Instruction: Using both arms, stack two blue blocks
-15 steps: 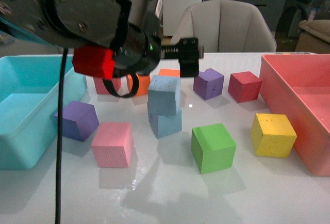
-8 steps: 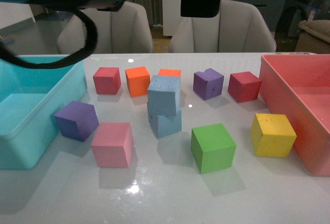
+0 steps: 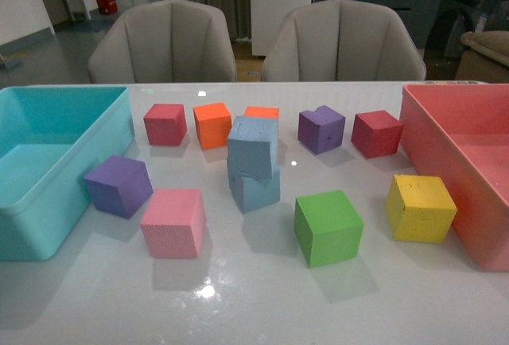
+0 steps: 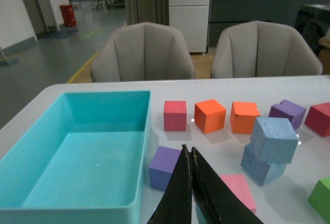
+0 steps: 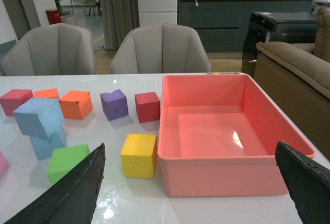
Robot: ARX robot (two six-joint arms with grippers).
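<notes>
Two pale blue blocks stand stacked mid-table: the upper block [image 3: 253,145] sits skewed on the lower block [image 3: 258,190]. The stack also shows in the left wrist view [image 4: 276,140] and in the right wrist view [image 5: 39,116]. Neither arm shows in the front view. My left gripper [image 4: 188,152] is shut and empty, drawn back from the cubes. My right gripper [image 5: 191,154] is wide open and empty, facing the pink bin [image 5: 216,170].
A turquoise bin [image 3: 24,226] stands at the left, a pink bin [image 3: 445,134] at the right. Around the stack lie purple [image 3: 119,185], pink [image 3: 174,222], green [image 3: 328,226], yellow [image 3: 421,207], red [image 3: 165,123], orange [image 3: 212,125], purple [image 3: 321,129] and dark red [image 3: 376,133] cubes.
My left arm has drawn up and out of the front view. The stacked blue blocks have stayed put.
</notes>
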